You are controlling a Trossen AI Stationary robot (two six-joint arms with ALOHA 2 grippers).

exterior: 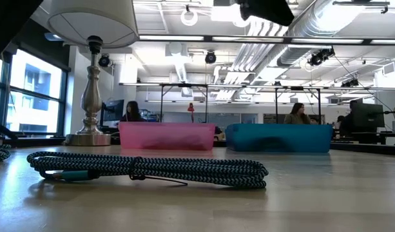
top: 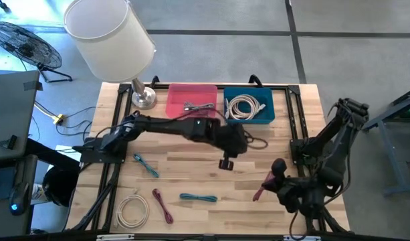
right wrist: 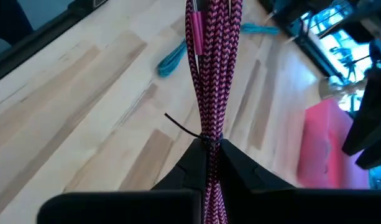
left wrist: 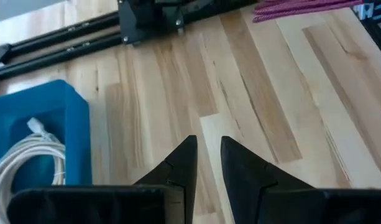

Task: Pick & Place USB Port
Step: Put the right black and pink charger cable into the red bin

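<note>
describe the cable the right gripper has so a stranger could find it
Start at the table's right front corner, where the right gripper is shut on a bundled red braided cable tied with a thin black tie. The other red cable lies loose near the white coil.

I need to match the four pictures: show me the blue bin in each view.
High view: blue bin at the table's far edge, right of the pink bin.
Low view: blue bin right of centre, behind the teal cable.
Left wrist view: at the left edge, white cable inside.
Right wrist view: not in it.
Shared landmark: the pink bin beside it.
</note>
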